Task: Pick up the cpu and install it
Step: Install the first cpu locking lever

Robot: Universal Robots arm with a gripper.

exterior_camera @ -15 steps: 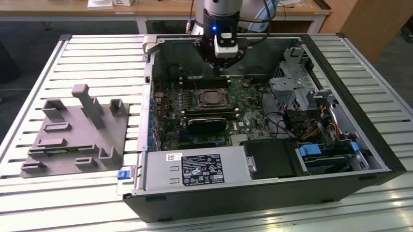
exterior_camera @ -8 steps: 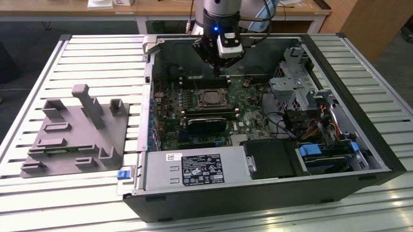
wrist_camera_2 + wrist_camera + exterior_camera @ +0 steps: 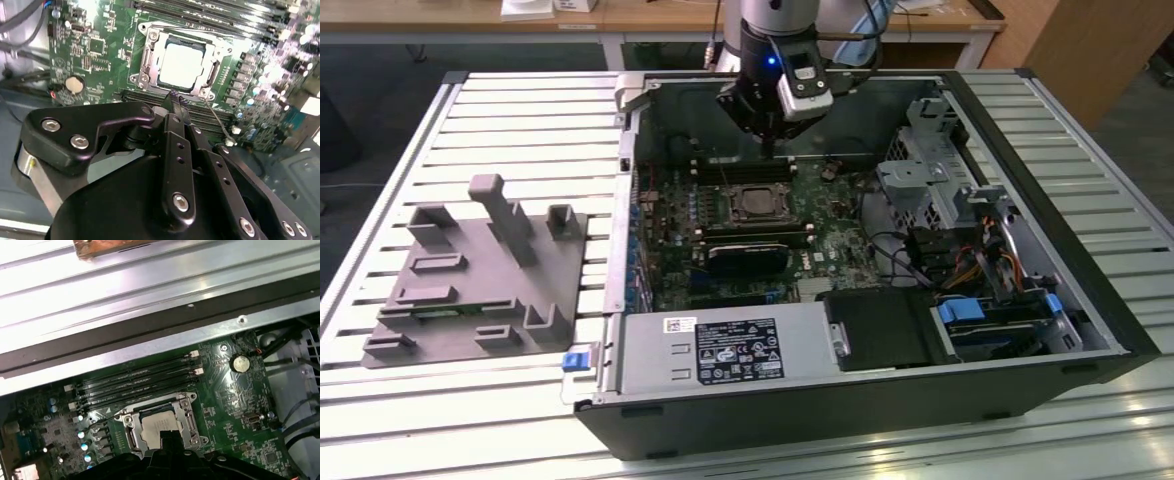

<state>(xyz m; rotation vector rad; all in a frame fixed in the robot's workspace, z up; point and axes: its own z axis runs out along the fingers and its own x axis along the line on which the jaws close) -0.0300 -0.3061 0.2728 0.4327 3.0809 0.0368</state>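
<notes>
Silver metal top: the cpu (image 3: 184,65) is seen lying flat inside the socket (image 3: 150,62) on the motherboard (image 3: 95,45), its pale lid catching the light in both wrist views.
Place: in the exterior view the socket sits near the middle of the open computer case (image 3: 854,400), with the grey tray (image 3: 467,290) well apart at about 9 o'clock on the slatted surface (image 3: 400,430).
Gripper: the gripper (image 3: 176,102) is held above the board, its fingers brought together with nothing between them, the tips close to the socket's edge.
Handling: the chip is judged light, stiff and thin, with a smooth, slippery lid and a delicate underside.
Hold: it is best taken by two opposite edges, kept level.
</notes>
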